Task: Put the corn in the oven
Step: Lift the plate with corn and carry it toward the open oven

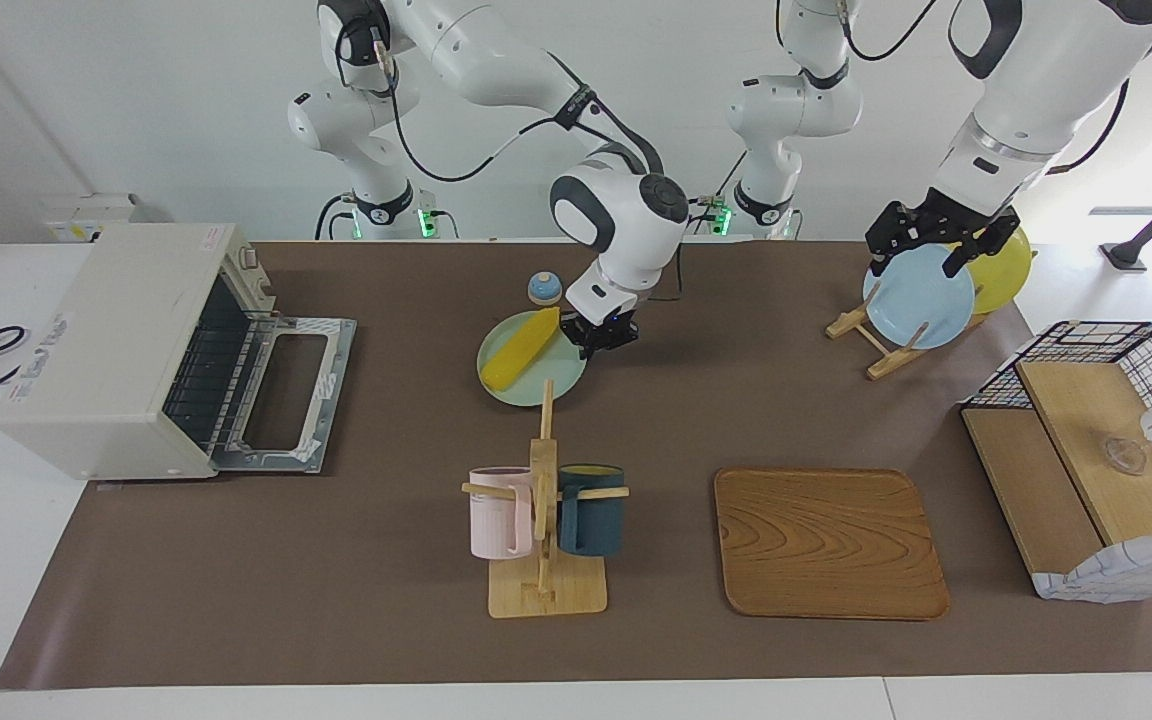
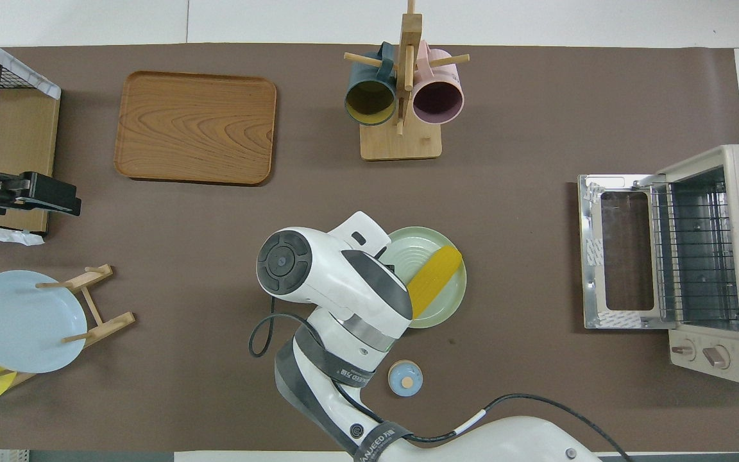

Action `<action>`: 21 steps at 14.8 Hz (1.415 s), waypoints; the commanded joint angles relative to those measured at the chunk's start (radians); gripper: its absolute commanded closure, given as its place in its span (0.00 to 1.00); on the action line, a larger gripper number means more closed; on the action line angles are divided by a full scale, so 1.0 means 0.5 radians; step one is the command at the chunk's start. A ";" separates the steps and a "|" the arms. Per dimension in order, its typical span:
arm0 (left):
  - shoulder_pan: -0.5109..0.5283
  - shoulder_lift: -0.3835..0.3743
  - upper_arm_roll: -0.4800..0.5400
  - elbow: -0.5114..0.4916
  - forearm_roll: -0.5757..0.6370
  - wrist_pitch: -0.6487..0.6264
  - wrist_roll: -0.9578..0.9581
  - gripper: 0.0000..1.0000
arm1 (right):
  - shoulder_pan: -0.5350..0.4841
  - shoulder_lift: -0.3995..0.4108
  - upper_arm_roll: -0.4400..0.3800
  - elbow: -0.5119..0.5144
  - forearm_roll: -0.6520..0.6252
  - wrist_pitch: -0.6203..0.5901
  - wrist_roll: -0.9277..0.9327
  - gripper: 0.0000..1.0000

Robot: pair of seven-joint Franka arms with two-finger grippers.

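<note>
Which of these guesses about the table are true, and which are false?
1. The corn lies on a pale green plate. True.
2. The oven is closed. False: its door hangs open.
3. The right gripper is shut on the plate's rim. True.
4. The mugs stand on the wooden tray. False: the pink mug and the dark blue mug hang on the wooden mug stand.
5. The left gripper holds the corn. False: it hangs open, holding nothing, at the left arm's end of the table.
</note>
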 commanded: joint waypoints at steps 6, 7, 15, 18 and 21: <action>0.031 -0.043 -0.017 -0.046 0.039 0.022 0.021 0.00 | -0.259 -0.265 0.001 -0.130 -0.046 -0.183 -0.381 1.00; 0.031 -0.043 -0.017 -0.046 0.039 0.022 0.021 0.00 | -0.284 -0.301 0.001 -0.164 -0.046 -0.183 -0.430 1.00; 0.031 -0.043 -0.017 -0.046 0.039 0.019 0.021 0.00 | -0.562 -0.520 -0.002 -0.507 -0.223 -0.152 -0.662 1.00; 0.031 -0.043 -0.017 -0.046 0.039 0.019 0.021 0.00 | -0.664 -0.523 -0.002 -0.507 -0.263 -0.143 -0.776 1.00; 0.031 -0.043 -0.017 -0.046 0.039 0.019 0.021 0.00 | -0.756 -0.520 -0.002 -0.511 -0.276 -0.131 -0.887 1.00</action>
